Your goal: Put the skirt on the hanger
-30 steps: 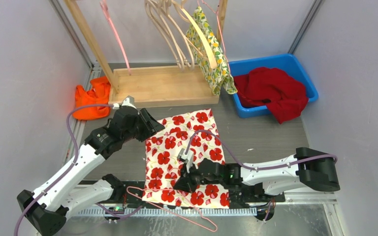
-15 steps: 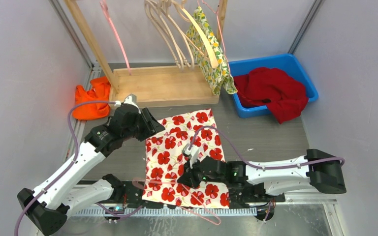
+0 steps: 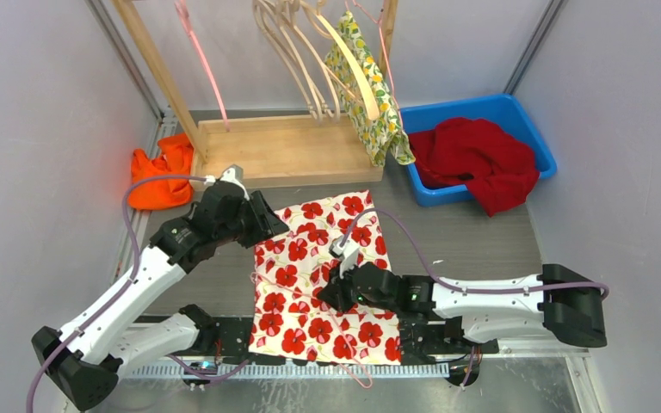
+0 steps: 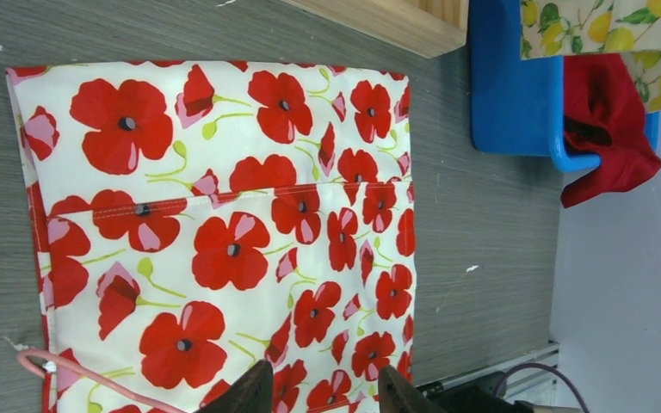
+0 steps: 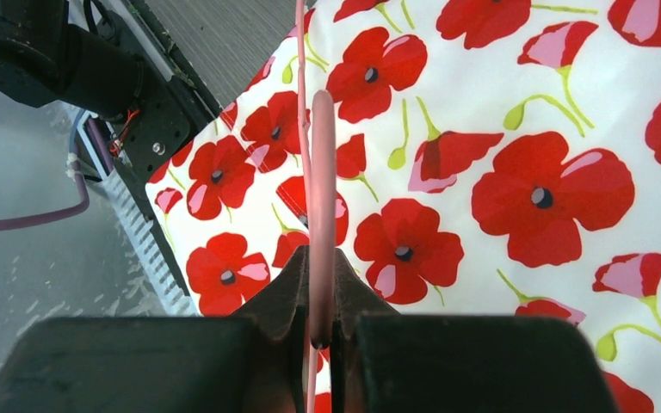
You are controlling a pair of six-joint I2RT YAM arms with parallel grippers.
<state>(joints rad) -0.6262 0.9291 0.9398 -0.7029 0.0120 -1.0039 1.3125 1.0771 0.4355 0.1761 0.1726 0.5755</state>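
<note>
Red-poppy skirt [image 3: 310, 258] flat, long axis near-to-far, right hand [image 5: 320, 288] pinching pink hanger [image 5: 321, 155]; left hand [image 4: 323, 391] spread

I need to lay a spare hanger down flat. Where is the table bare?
Widest bare table: right of the skirt, in front of the blue bin, beyond the right arm. A narrower strip lies left of the skirt, beside the left arm. Crowded: the near edge, where the right gripper holds the pink hanger at the skirt.
</note>
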